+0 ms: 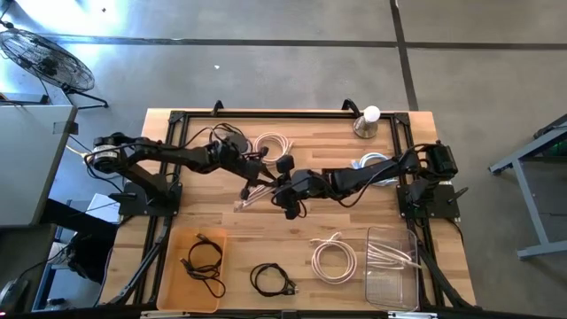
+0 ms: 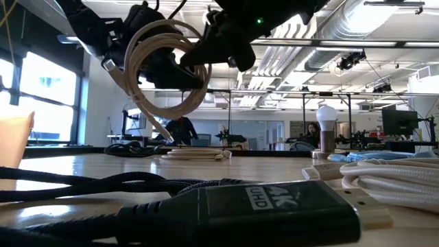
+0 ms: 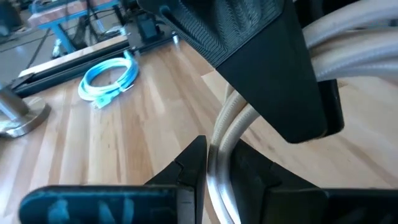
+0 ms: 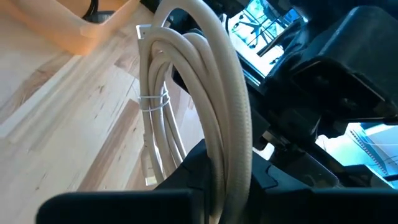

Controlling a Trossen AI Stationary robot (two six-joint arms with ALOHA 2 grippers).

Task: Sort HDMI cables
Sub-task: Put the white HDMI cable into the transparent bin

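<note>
A cream HDMI cable coil (image 2: pixel 164 65) hangs in the air over the middle of the table (image 1: pixel 177 199), with both grippers shut on it. My left gripper (image 1: pixel 259 175) comes from the table's left and my right gripper (image 1: pixel 289 193) from the right; they meet at the coil (image 1: pixel 252 193). A thin tie (image 4: pixel 152 99) binds the strands. Other HDMI cables lie about: a black coil (image 1: pixel 273 279) and a white coil (image 1: pixel 334 257) near the front edge, and white (image 1: pixel 273 144), black (image 1: pixel 226 137) and pale blue (image 1: pixel 372 164) coils at the back. My left gripper pinches a few cream strands (image 3: pixel 219 158) of the coil's loop between its two fingers, which lie across them. It comes slanting down from the table's left. The coil stands upright and clear of the table, one loose end (image 2: pixel 147 113) trailing down. My right gripper pinches a bundle of several strands (image 4: pixel 233 146) of the same loop between its two fingers, across the strands. It reaches in from the table's right, slanting a little downward. The coil rises upright from the fingers, off the wood.
An orange tray (image 1: pixel 177 283) at the front left holds a black cable (image 1: pixel 205 263). A clear bin (image 1: pixel 403 283) at the front right holds white cable (image 1: pixel 390 255). A lamp-like object (image 1: pixel 368 120) stands at the back right. Bare wood shows below the held coil.
</note>
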